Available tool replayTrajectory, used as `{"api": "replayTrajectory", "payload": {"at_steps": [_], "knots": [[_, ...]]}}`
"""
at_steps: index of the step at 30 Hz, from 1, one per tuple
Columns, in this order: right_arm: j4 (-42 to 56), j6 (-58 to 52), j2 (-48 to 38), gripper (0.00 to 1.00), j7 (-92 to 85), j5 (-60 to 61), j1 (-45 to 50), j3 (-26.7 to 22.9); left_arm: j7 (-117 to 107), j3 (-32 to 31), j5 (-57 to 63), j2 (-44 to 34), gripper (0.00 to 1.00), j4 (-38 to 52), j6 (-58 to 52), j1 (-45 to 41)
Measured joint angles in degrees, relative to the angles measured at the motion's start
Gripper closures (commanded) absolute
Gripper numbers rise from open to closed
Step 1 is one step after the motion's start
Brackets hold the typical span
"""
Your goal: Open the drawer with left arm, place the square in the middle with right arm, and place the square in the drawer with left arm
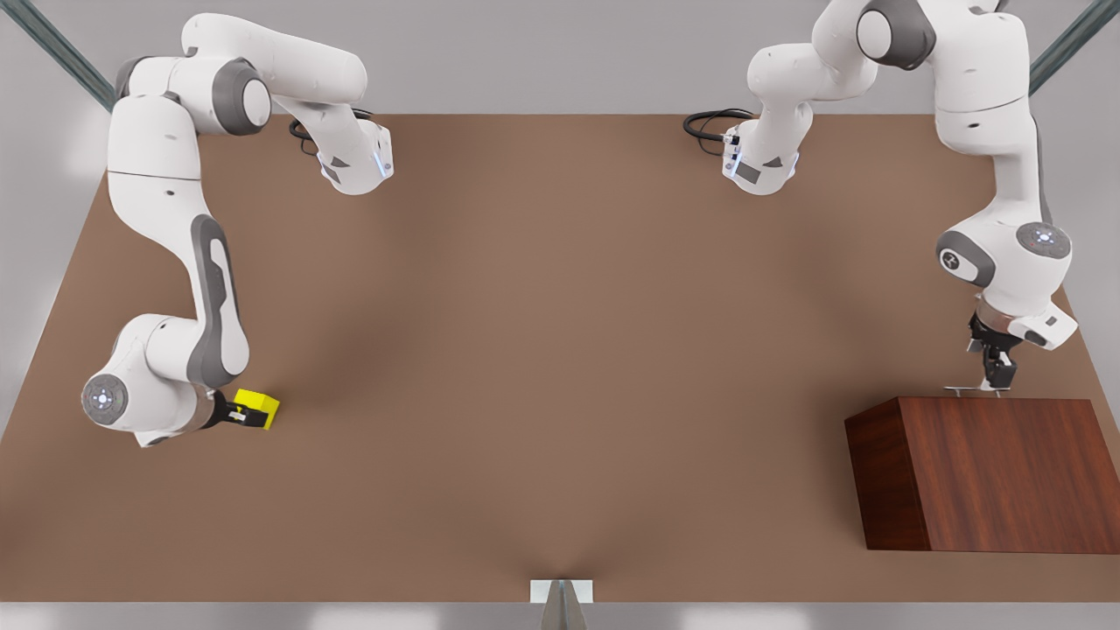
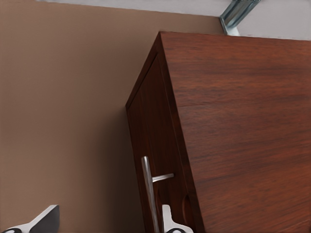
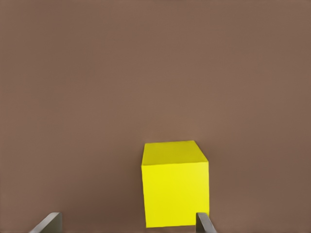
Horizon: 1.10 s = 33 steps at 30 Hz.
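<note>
The yellow square (image 1: 257, 408) (image 3: 175, 183) rests on the brown table at the front view's left. My right gripper (image 1: 234, 412) (image 3: 126, 224) is open and low around it, with the square close to one fingertip (image 3: 203, 222). The dark wood cabinet (image 1: 989, 472) (image 2: 233, 126) stands at the front view's right, its drawer (image 2: 151, 131) pushed in flush. My left gripper (image 1: 994, 373) (image 2: 106, 221) is open at the drawer front, and the silver bar handle (image 1: 969, 390) (image 2: 148, 191) lies between its fingers, near one fingertip (image 2: 167, 219).
The middle (image 1: 560, 350) of the tabletop lies between the two arms. Both arm bases stand along the far edge with black cables (image 1: 709, 122). A small grey post (image 1: 561, 599) sits at the near edge.
</note>
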Motion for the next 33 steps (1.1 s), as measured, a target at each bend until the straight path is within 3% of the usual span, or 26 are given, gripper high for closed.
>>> {"api": "replayTrajectory", "payload": {"at_steps": [15, 26, 27, 29, 31, 33], "knots": [[-1.4, 2.4, 4.2, 0.0, -0.8, 1.1, -1.8, -0.4, 0.0, -1.1, -0.1, 1.9, 0.0, 0.6, 0.1, 0.4], [-0.6, 3.7, 6.1, 0.0, 0.4, 2.5, -2.1, -0.3, 0.6, -1.0, -0.1, -0.6, 0.0, -0.2, -6.9, 0.9], [-0.5, 4.1, 6.8, 0.19, 0.4, 3.0, -2.2, -0.3, 0.7, -1.0, -0.1, -1.0, 0.0, -0.1, -7.4, 0.9], [-0.3, 4.1, 7.0, 0.35, 1.6, 2.9, -2.1, -0.4, 0.8, -0.9, 0.0, -1.7, 0.0, -0.1, -8.1, 0.9], [-0.3, 5.0, 7.0, 0.45, 2.0, 2.8, -2.1, -0.4, 0.8, -0.9, 0.1, -1.9, 0.0, -0.2, -9.0, 0.9], [-0.3, 5.9, 6.8, 0.46, 1.9, 2.5, -2.1, -0.4, 0.8, -0.9, 0.2, -1.9, 0.0, -0.2, -9.1, 1.0]]}}
